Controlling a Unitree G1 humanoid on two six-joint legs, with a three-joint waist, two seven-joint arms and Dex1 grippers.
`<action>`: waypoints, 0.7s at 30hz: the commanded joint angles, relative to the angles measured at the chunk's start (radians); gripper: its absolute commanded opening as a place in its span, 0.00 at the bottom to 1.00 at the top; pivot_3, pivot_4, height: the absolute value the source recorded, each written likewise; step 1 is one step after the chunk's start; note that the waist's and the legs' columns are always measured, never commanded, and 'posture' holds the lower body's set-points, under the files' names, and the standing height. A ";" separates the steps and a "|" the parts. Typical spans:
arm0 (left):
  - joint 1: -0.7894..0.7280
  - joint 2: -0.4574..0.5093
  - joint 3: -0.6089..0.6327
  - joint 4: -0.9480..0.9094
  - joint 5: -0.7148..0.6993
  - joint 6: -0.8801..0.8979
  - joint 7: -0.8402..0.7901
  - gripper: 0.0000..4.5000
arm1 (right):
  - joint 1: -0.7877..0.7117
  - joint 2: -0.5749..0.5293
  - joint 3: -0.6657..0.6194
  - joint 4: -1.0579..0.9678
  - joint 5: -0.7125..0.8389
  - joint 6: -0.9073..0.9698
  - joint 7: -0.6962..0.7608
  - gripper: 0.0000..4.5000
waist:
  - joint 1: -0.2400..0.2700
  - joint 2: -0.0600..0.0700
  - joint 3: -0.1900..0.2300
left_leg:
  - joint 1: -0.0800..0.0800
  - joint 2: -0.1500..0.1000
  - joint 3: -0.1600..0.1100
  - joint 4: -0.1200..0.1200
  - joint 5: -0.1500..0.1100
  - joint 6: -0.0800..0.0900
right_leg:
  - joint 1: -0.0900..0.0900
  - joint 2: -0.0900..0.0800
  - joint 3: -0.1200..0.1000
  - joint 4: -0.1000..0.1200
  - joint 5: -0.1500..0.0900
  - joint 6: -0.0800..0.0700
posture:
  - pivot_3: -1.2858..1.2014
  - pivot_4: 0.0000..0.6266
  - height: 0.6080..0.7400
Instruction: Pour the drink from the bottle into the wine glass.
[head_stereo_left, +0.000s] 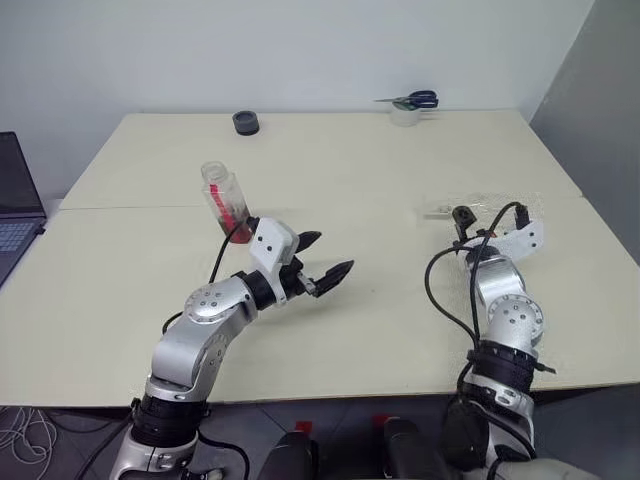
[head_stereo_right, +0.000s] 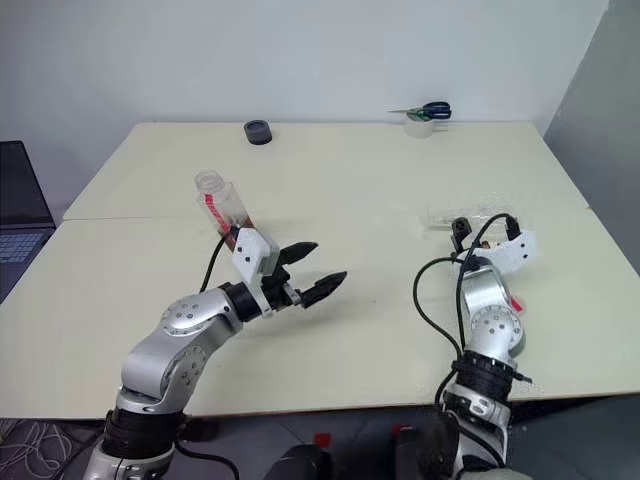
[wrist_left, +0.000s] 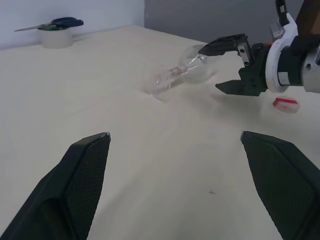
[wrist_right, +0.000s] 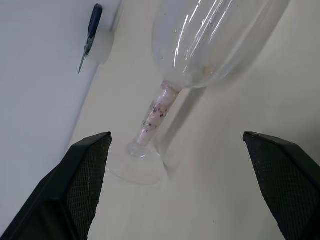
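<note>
The wine glass (wrist_left: 192, 67) lies on its side on the table, at right. Its bowl (wrist_right: 210, 45) looks empty, and its foot (wrist_right: 137, 165) points left. My right gripper (head_stereo_left: 489, 212) is open, with its fingertips on either side of the bowl's end. The bottle (head_stereo_left: 224, 198) stands left of centre with no cap and a red label strip. I cannot make out any drink in it. My left gripper (head_stereo_left: 334, 252) hangs open and empty just in front of the bottle, pointing toward the glass. A red cap (wrist_left: 285, 103) lies by the right wrist.
A black tape roll (head_stereo_left: 246, 122) sits at the far edge. A white tape roll (head_stereo_left: 405, 114) with blue-handled scissors (head_stereo_left: 415, 99) on top is at the far right. A laptop (head_stereo_left: 15, 205) is off the table's left side. A seam (head_stereo_left: 330, 206) crosses the tabletop.
</note>
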 joint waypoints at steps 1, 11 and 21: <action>-0.020 0.004 0.022 -0.020 -0.008 -0.007 0.005 0.99 | -0.065 0.011 -0.001 0.074 0.026 -0.074 0.020 1.00 | 0.000 0.000 0.000 | 0.000 0.000 0.000 0.000 0.000 0.000 | 0.000 0.000 0.000 0.000 0.000 0.000 | 0.52 0.24 1.00; -0.017 0.005 0.025 -0.046 -0.016 0.022 0.015 0.99 | -0.248 -0.067 -0.022 0.514 -0.005 -0.249 0.149 1.00 | -0.013 0.001 0.000 | 0.001 0.000 0.001 0.000 0.000 0.000 | 0.000 0.000 0.001 0.000 0.000 0.000 | 0.52 0.24 1.00; -0.019 0.028 0.033 -0.066 -0.018 0.050 0.006 0.99 | -0.437 -0.178 -0.067 1.006 -0.046 -0.446 0.295 1.00 | -0.023 0.000 0.000 | 0.001 0.001 0.001 0.000 -0.001 0.003 | 0.001 0.000 0.001 0.000 0.000 0.000 | 0.52 0.24 1.00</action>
